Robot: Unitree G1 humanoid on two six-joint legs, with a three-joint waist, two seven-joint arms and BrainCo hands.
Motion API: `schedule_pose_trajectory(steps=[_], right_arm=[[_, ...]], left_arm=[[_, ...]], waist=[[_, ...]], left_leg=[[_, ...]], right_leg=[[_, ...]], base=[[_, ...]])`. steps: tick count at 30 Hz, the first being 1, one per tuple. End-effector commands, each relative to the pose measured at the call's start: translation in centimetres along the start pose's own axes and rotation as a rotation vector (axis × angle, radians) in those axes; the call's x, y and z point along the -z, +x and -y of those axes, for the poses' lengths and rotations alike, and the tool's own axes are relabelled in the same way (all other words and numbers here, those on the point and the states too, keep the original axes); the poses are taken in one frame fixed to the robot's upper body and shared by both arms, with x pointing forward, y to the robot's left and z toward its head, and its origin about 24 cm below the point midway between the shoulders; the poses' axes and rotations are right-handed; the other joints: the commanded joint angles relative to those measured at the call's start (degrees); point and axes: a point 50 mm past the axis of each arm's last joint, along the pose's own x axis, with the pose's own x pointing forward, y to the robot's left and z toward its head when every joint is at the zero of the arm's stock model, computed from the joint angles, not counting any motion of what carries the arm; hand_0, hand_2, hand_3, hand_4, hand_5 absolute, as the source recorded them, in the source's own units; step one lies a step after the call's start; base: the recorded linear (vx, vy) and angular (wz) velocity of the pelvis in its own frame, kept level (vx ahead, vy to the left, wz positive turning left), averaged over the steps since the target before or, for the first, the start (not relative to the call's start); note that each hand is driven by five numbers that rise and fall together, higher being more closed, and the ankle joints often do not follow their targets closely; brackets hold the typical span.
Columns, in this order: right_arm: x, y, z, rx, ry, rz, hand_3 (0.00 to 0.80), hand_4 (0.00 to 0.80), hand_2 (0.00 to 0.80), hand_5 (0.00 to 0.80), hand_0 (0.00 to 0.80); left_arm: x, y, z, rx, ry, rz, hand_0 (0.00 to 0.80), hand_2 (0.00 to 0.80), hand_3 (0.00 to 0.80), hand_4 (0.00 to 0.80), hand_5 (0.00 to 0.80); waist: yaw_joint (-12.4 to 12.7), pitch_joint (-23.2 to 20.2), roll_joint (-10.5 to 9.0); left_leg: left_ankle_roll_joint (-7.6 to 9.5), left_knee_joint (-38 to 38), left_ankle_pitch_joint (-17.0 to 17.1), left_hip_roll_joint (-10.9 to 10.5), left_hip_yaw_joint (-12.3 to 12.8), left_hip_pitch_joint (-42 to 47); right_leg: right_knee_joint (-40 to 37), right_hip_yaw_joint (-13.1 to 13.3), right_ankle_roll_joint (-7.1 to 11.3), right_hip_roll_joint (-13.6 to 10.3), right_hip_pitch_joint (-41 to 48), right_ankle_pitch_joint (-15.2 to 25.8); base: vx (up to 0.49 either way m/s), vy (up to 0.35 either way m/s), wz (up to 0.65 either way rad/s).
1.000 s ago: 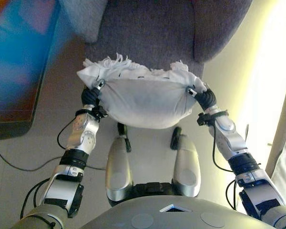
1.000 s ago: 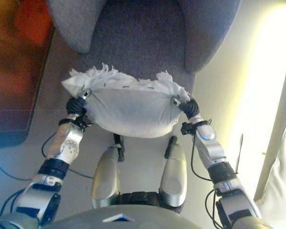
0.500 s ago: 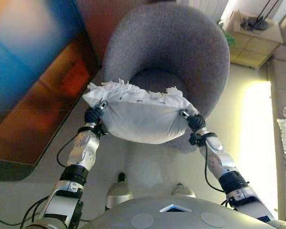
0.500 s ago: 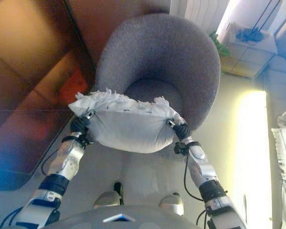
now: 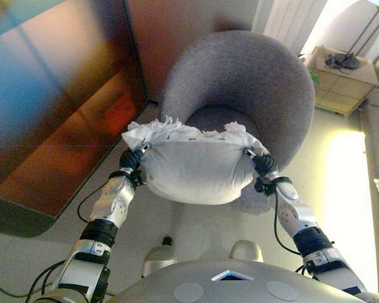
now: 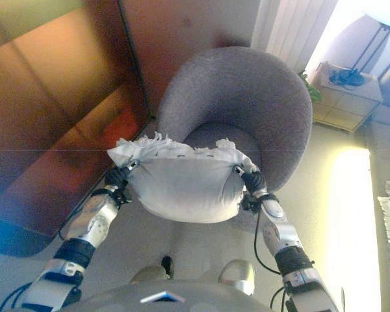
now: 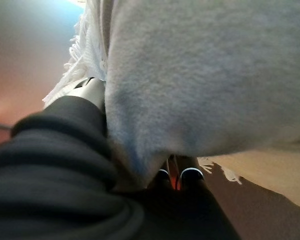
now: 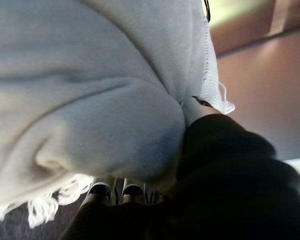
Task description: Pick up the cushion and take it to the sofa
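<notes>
Cushion (image 5: 196,170), one pale grey pillow with a white fringe along its far edge, hangs in the air between my two hands, just in front of the sofa. My left hand (image 5: 131,161) clamps its end at nine o'clock and my right hand (image 5: 264,165) the end at three o'clock. In each wrist view the dark-tipped fingers (image 7: 190,176) curl under the fabric with the thumb pressed on top, so both hands are closed on it. Both forearms reach forward and slightly inward. At twelve o'clock stands one round grey sofa (image 5: 252,82), a tub chair on a pale floor (image 5: 341,189). One low cabinet (image 5: 340,81) sits at one o'clock; a dark reddish panel (image 5: 57,113) fills ten o'clock.
</notes>
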Motion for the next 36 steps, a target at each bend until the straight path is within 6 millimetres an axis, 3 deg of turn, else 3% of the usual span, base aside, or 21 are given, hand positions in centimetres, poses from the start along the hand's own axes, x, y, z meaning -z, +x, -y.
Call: schedule_pose_trajectory(steps=[1, 4, 5, 8, 12, 16, 20, 23, 26, 29, 32, 36], right_arm=[[-3.6, 0.8, -1.2, -0.053, 0.125, 0.206, 0.8, 0.8, 0.8, 0.8, 0.8], [-3.6, 0.7, -0.7, -0.046, 0.133, 0.207, 0.8, 0.8, 0.8, 0.8, 0.8], [-3.8, 0.7, -0.3, -0.036, 0.139, 0.207, 0.8, 0.8, 0.8, 0.8, 0.8], [-4.3, 0.8, 0.1, -0.034, 0.142, 0.206, 0.8, 0.8, 0.8, 0.8, 0.8], [-4.5, 0.6, 0.4, -0.044, 0.133, 0.217, 0.8, 0.8, 0.8, 0.8, 0.8], [-5.2, 0.2, 0.5, -0.057, 0.108, 0.246, 0.8, 0.8, 0.8, 0.8, 0.8], [-6.0, 0.2, 0.2, -0.082, 0.091, 0.261, 0.8, 0.8, 0.8, 0.8, 0.8], [-6.6, 0.2, 0.2, -0.093, 0.066, 0.274, 0.8, 0.8, 0.8, 0.8, 0.8], [-6.5, -0.1, 0.3, -0.097, 0.048, 0.275, 0.8, 0.8, 0.8, 0.8, 0.8], [-6.1, -0.3, 0.5, -0.094, 0.034, 0.267, 0.8, 0.8, 0.8, 0.8, 0.8], [-6.2, -0.4, 0.9, -0.086, 0.038, 0.266, 0.8, 0.8, 0.8, 0.8, 0.8], [-7.2, -0.1, 1.3, -0.058, 0.028, 0.269, 0.8, 0.8, 0.8, 0.8, 0.8]], left_arm=[[-3.6, 1.7, 5.1, 0.215, 0.042, 0.143, 0.8, 0.8, 0.8, 0.8, 0.8], [-3.6, 1.8, 5.5, 0.221, 0.051, 0.136, 0.8, 0.8, 0.8, 0.8, 0.8], [-3.6, 1.9, 5.9, 0.227, 0.062, 0.128, 0.8, 0.8, 0.8, 0.8, 0.8], [-3.6, 2.0, 6.4, 0.232, 0.071, 0.123, 0.8, 0.8, 0.8, 0.8, 0.8], [-3.4, 1.7, 6.0, 0.23, 0.077, 0.128, 0.8, 0.8, 0.8, 0.8, 0.8], [-3.7, 1.4, 5.5, 0.223, 0.046, 0.145, 0.8, 0.8, 0.8, 0.8, 0.8], [-4.0, 1.1, 4.6, 0.204, 0.019, 0.158, 0.8, 0.8, 0.8, 0.8, 0.8], [-4.4, 1.0, 4.3, 0.197, 0.004, 0.177, 0.8, 0.8, 0.8, 0.8, 0.8], [-4.5, 0.9, 4.2, 0.203, -0.008, 0.19, 0.8, 0.8, 0.8, 0.8, 0.8], [-4.3, 0.8, 4.5, 0.219, -0.014, 0.19, 0.8, 0.8, 0.8, 0.8, 0.8], [-4.3, 0.8, 5.0, 0.237, -0.008, 0.187, 0.8, 0.8, 0.8, 0.8, 0.8], [-4.9, 1.2, 5.5, 0.262, -0.018, 0.19, 0.8, 0.8, 0.8, 0.8, 0.8]], waist=[[-2.1, -1.6, -1.47], [-3.5, -1.0, -2.33], [-4.9, -0.7, -3.03], [-6.6, -0.2, -3.15], [-7.0, -0.4, -3.62], [-7.5, -2.1, -3.62], [-8.2, -4.5, -1.98], [-8.2, -5.1, -1.69], [-8.3, -5.2, -2.14], [-8.1, -4.8, -2.87], [-7.8, -4.7, -3.17], [-6.4, -4.1, -2.19]], left_leg=[[1.96, 5.2, -9.4, -6.5, 1.7, 3.9], [1.88, 6.3, -11.5, -7.3, 0.7, 5.0], [2.15, 7.1, -13.4, -8.1, -0.4, 6.0], [2.69, 7.4, -15.3, -8.1, -1.4, 7.9], [3.18, 8.0, -17.5, -8.0, -1.1, 10.2], [2.08, 9.9, -18.4, -6.6, 1.0, 11.3], [-1.56, 12.2, -9.2, -1.2, 3.0, 11.6], [-3.46, 16.9, -5.1, 1.2, 3.2, 9.5], [-4.5, 24.5, -2.8, 2.6, 3.8, 6.7], [-4.86, 29.9, -1.8, 4.6, 5.9, 3.1], [-4.64, 24.4, -1.7, 6.7, 6.5, 2.8], [-5.46, 11.0, -0.2, 6.1, 3.1, 2.8]], right_leg=[[-12.0, 2.0, 1.77, 2.3, -1.3, 11.4], [-19.7, 3.7, 2.66, 3.5, -1.8, 12.3], [-25.1, 6.6, 3.81, 4.3, -4.0, 14.7], [-27.9, 8.8, 4.52, 5.4, -7.6, 17.5], [-27.4, 7.1, 4.27, 5.7, -7.9, 17.9], [-26.9, 6.6, 3.05, 6.1, -5.3, 16.5], [-26.6, 7.2, 0.4, 9.6, -2.4, 11.8], [-26.0, 7.3, -1.25, 10.7, -1.0, 9.7], [-25.2, 6.8, -2.86, 11.0, 0.0, 8.1], [-25.1, 6.0, -4.36, 11.2, 1.9, 6.9], [-25.6, 5.5, -4.2, 11.4, 3.5, 6.0], [-26.1, 4.6, -2.75, 10.9, 5.9, 4.2]], base=[[0.184, -0.096, 0.46], [0.286, -0.154, 0.52], [0.341, -0.131, 1.04], [0.366, -0.12, 0.61], [0.314, -0.11, -0.2], [0.259, -0.11, 0.06], [0.223, -0.128, 0.18], [0.165, -0.131, -0.06], [0.124, -0.122, -0.23], [0.103, -0.078, -0.13], [0.105, 0.053, 0.08], [0.115, 0.157, 0.31]])
